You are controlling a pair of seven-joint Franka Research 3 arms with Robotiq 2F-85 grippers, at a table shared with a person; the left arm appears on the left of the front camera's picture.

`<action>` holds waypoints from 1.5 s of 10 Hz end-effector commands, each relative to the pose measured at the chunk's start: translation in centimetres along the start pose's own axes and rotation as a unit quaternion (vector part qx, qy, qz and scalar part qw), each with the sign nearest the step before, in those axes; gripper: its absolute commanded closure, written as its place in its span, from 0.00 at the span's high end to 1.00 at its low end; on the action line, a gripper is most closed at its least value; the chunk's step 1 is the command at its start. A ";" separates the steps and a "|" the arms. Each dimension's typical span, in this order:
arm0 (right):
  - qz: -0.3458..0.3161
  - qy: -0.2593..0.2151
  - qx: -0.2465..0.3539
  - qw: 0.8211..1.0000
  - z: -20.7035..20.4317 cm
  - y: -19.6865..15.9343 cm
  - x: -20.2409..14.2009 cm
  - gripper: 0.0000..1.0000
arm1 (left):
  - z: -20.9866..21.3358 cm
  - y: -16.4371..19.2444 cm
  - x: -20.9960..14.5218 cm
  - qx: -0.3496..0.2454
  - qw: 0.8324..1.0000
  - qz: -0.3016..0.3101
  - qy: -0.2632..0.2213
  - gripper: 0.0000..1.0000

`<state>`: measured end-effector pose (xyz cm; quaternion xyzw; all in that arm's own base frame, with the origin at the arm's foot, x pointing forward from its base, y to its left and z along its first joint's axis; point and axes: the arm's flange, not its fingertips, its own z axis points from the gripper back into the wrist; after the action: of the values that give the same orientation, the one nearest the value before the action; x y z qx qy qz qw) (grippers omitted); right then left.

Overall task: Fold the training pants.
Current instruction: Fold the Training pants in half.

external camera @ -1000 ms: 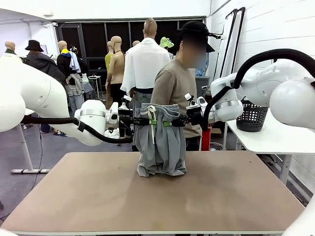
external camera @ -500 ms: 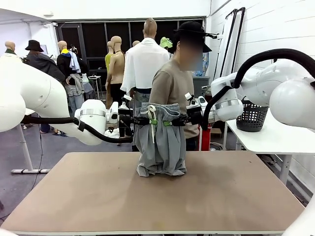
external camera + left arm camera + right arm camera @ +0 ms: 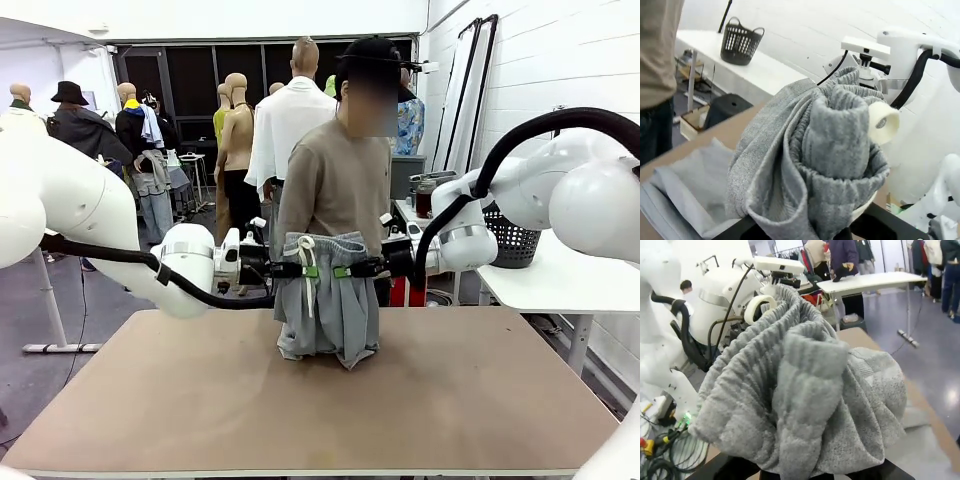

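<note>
Grey training pants (image 3: 327,300) hang lower than a second ago, hems bunched on the bench (image 3: 200,400); left tool (image 3: 307,270) and right tool (image 3: 345,270) clamp the waistband.

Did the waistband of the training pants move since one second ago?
Yes. The training pants are lower: held between the left gripper and right gripper, the waistband now hangs closer to the table, with more cloth resting on it.
</note>
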<state>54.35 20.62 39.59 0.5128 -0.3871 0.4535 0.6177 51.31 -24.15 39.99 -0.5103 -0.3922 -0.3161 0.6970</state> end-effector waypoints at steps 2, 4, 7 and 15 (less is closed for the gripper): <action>-0.072 -0.024 -0.001 0.997 0.0 2.0 -3.2 0.00 | 0.6 -0.7 -4.0 0.002 0.995 0.098 -0.022 0.00; -0.110 -0.029 0.000 0.994 -0.2 1.8 -6.1 0.00 | -0.2 -0.1 -7.1 -0.011 0.989 0.141 -0.038 0.00; -0.148 -0.035 -0.012 0.988 -0.7 1.2 -9.0 0.00 | -0.4 0.3 -9.2 -0.004 0.985 0.165 -0.047 0.00; -0.175 -0.053 0.004 0.983 -0.3 -0.9 -8.8 0.00 | -1.5 2.8 -7.0 -0.016 0.979 0.202 -0.006 0.00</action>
<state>51.07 19.83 31.27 0.5778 -0.3218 0.3478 0.6645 48.31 -24.61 32.04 -0.5883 -0.3033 -0.1877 0.7257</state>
